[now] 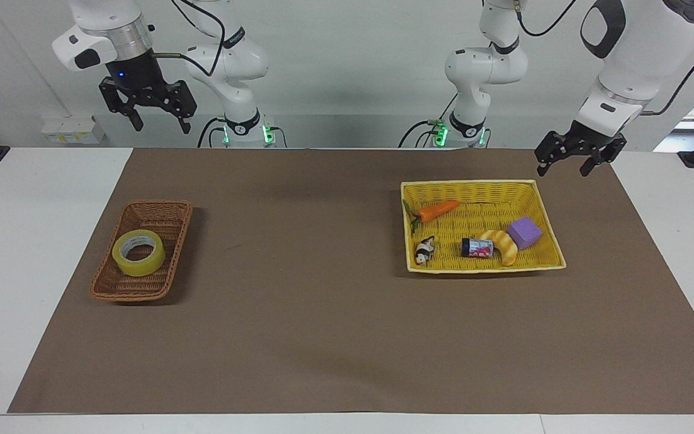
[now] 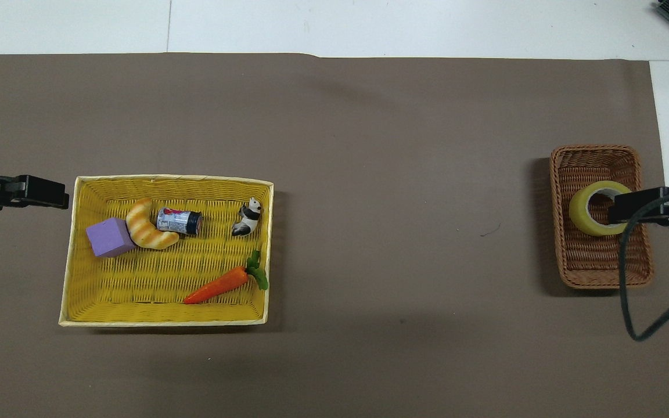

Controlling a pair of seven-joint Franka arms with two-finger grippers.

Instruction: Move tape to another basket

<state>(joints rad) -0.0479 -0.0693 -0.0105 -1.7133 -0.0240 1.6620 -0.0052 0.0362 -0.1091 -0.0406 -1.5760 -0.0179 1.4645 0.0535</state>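
Arm shells: both arms had glossy white, rounded casings with black bands at the joints.
Right arm wrist: a ribbed silver metal collar sat above a black block showing a small blue light.
Right gripper: it was matte black, angular, with two prongs.
Left gripper: it was matte black, angular, with two prongs.
Left arm upper link: it carried a dark grey oval panel.
Cables: thin black cables looped along both arms.
Bases: green lights glowed at both arm bases.

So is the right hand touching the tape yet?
Apart. The facing view shows the right hand open, high above the tape, which lies in the brown basket.
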